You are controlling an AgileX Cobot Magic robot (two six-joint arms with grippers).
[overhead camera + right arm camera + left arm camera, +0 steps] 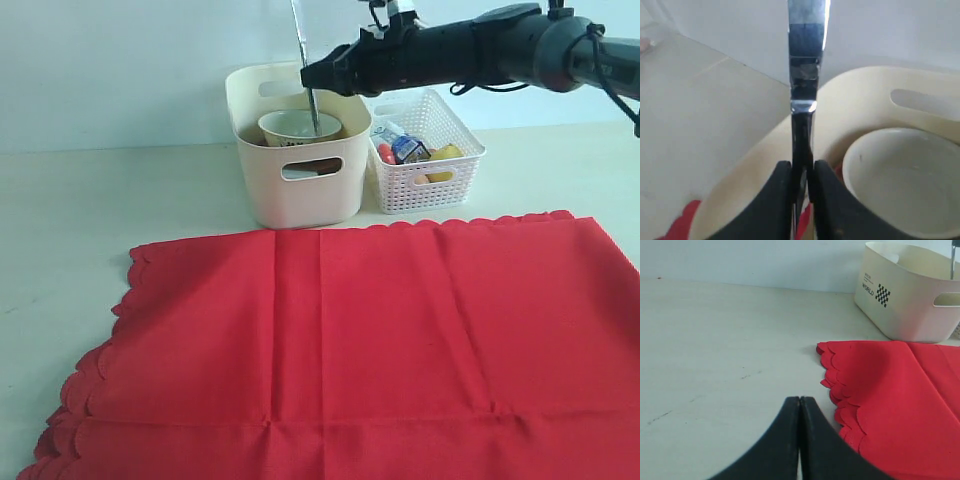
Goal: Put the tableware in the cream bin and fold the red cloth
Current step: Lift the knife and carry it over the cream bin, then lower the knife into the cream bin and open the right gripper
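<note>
**Item: knife** (301, 35). Silver and slim. Pinched about mid-length between the fingers of the right tool (312, 76), which is closed tight on it.
- Long axis: close to upright, leaning only slightly. One end stands high above the tool; the other points down into the cream bin (300, 195).
- Position: over the bin's opening, inside its rim. The lower end is at or just over the bowl (288, 126) that sits in the bin. Whether it touches the bowl cannot be told.
- Bearing from the tool: the bin is straight below, with no sideways offset visible. The coming move looks like a short drop or a plain release along the knife's own axis.
- Risk: the blade may strike the bowl or come to rest propped against the wall.

**Item: red cloth** (380, 340). Spread flat on the worktop (100, 200) in front of the bin, not yet folded.

**Item: left tool** (800, 440). Fingers pressed together, holding nothing. It hangs well above the worktop, beside the cloth's left scalloped edge and is the nearer arm for that edge.

**Item: white basket** (440, 185). Just beside the bin on its right, holding toy food. Not involved.
</note>
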